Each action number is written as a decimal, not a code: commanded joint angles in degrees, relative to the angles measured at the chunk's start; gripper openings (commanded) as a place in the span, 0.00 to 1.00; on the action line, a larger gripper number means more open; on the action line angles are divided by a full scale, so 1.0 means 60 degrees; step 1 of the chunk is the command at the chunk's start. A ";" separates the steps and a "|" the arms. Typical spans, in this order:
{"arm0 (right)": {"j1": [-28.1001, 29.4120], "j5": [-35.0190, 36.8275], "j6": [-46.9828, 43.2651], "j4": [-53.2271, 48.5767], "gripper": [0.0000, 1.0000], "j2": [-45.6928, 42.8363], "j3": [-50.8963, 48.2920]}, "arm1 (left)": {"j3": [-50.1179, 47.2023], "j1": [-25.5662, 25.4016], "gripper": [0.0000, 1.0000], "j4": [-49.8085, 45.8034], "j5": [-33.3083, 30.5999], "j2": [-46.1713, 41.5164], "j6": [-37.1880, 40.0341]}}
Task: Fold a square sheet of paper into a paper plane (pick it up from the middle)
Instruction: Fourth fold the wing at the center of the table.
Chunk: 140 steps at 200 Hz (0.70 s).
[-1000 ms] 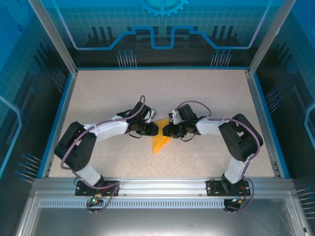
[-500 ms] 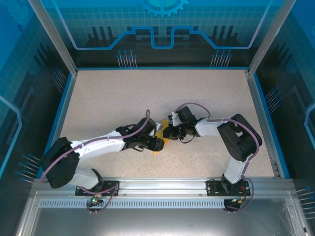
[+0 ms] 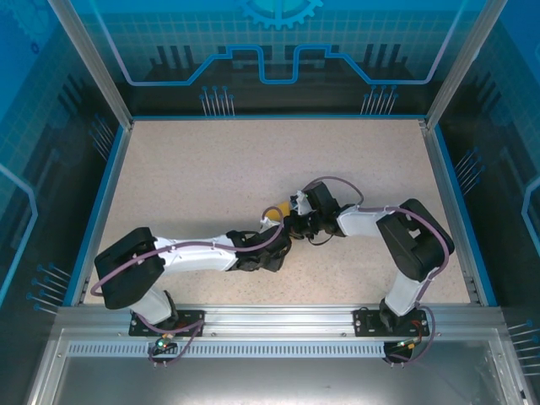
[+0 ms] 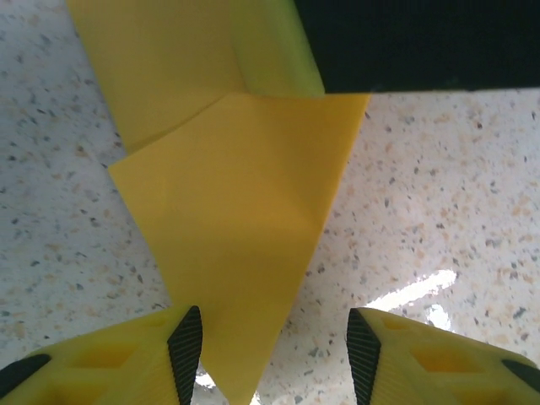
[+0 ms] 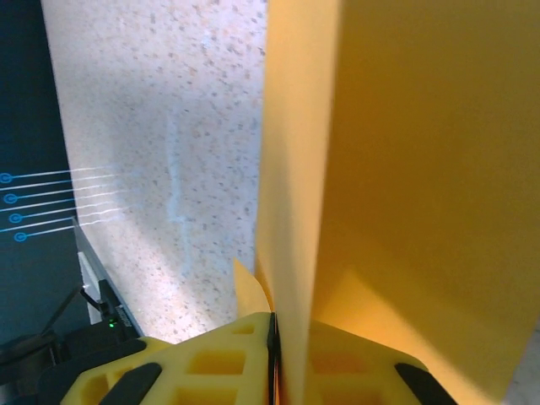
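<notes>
Our right gripper (image 5: 272, 359) is pinched on the folded square sheet of paper (image 4: 232, 228) mid-way across the surface (image 3: 194, 169), our left gripper (image 4: 274, 350) half-spread astride its tip; we judge it light, floppy, crease-prone, best held by the layered fold

Speckled beige table (image 3: 211, 169) with one folded sheet of paper (image 3: 285, 207) near its centre.

Seen from above, a blue rim (image 3: 278, 116) borders the tabletop on the 9, 12 and 3 o'clock sides, and a grey metal rail (image 3: 278, 316) runs along the 6 o'clock edge. The surface is pale stone-patterned, flecked with dark and tan grains. The orange-yellow paper sits just toward 3 o'clock of the middle. In the left wrist view it is folded into overlapping layers, with its pointed end toward 6 o'clock, low over the speckled top; whether it touches the surface cannot be told.
</notes>
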 commanded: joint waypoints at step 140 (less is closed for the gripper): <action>0.0097 -0.0570 0.0282 -0.0265 0.13 -0.0076 0.0302 | 0.0610 -0.0589 0.27 -0.0596 -0.2234 0.0907 -0.0805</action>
